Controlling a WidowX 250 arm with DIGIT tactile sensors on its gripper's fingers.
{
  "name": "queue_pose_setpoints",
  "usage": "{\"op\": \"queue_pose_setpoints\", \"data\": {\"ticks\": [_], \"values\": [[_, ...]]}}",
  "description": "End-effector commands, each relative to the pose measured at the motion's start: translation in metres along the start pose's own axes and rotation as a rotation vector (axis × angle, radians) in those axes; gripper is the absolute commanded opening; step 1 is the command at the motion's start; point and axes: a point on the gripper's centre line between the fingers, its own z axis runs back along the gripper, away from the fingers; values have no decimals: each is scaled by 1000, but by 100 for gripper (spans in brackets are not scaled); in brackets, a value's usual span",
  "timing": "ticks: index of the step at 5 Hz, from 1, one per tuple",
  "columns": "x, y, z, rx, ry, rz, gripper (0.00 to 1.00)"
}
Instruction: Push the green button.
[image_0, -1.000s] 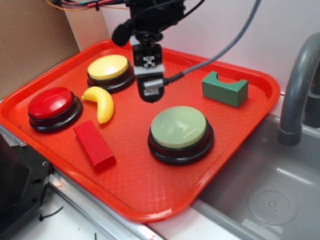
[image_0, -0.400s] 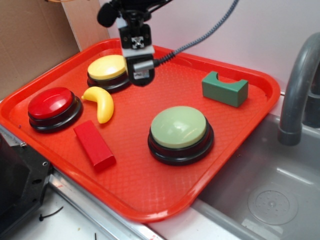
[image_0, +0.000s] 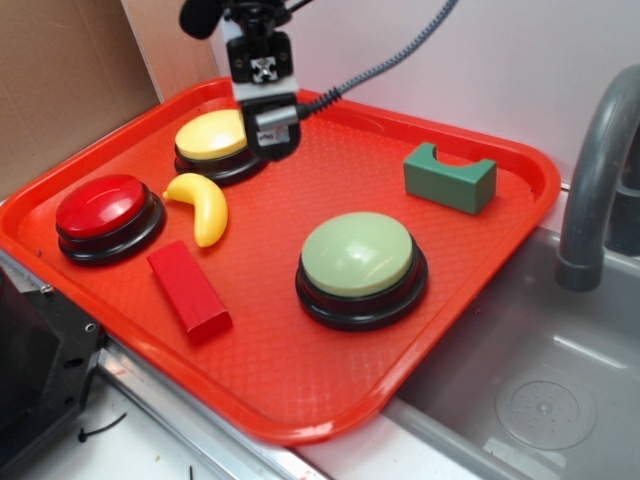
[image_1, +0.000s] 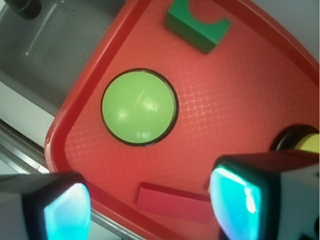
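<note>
A: What changed over the last second?

B: The gripper (image_0: 268, 140) rose and drifted toward 10 o'clock, ending over the red block, away from the target; the press looks undone.

A: Its fingers?

B: Spread wide, holding nothing.

A: And the green button (image_0: 358, 254)?

B: Pale dome on a black base, untouched, at 4 o'clock of the tray (image_0: 300, 400) centre, 1 of 3 buttons.

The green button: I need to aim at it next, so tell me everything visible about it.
The green button is a large, round, pale-green glossy dome, plastic by its look, seated on a black circular base. It sits flat and upright on the red tray, right of centre, with nothing touching it. The gripper hangs apart, over by the red block.
</note>
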Motion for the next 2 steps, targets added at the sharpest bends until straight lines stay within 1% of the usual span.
{"op": "queue_pose_setpoints", "data": {"ticks": [1, 2], "values": [[-3, -13, 32, 38, -97, 8, 100], [-9, -20, 45, 105, -97, -41, 100]]}}
